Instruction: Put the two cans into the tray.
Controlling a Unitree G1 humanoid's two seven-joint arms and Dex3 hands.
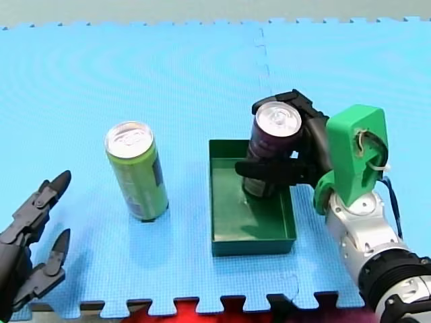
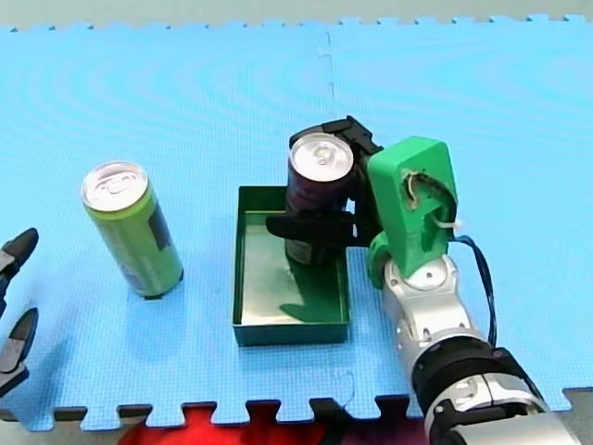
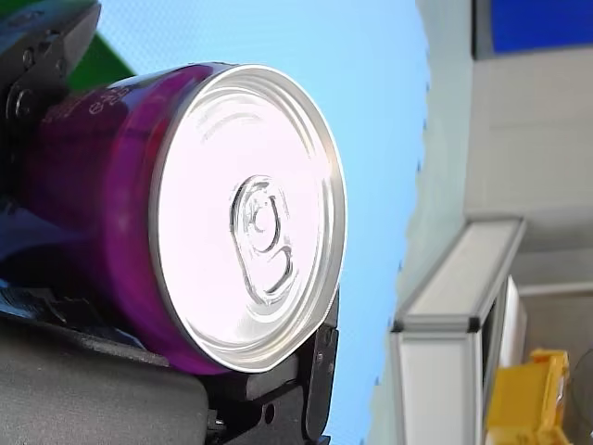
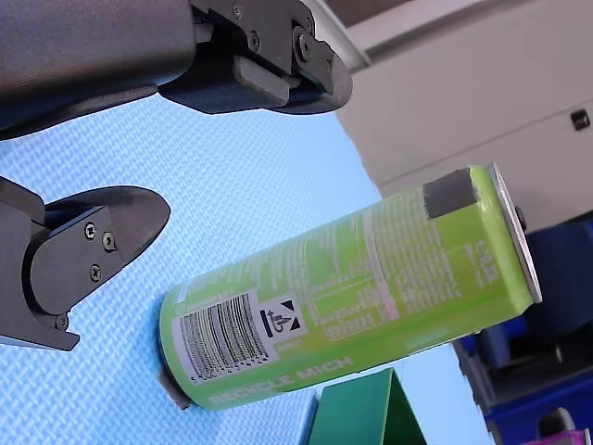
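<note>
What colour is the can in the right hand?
Dark purple can, silver lid, in the right hand; best in first wrist view; left hand at lower left.

1. A blue foam mat of interlocking tiles formed the work surface.
2. A green can stood upright on it.
3. A green tray sat to the can's right, apart from it.

Robot test lab or workshop, work surface a blue foam mat of interlocking jigsaw tiles, red floor showing at the mat's near edge, white cabinet, blue bins and a yellow crate standing past the mat's edges
</note>
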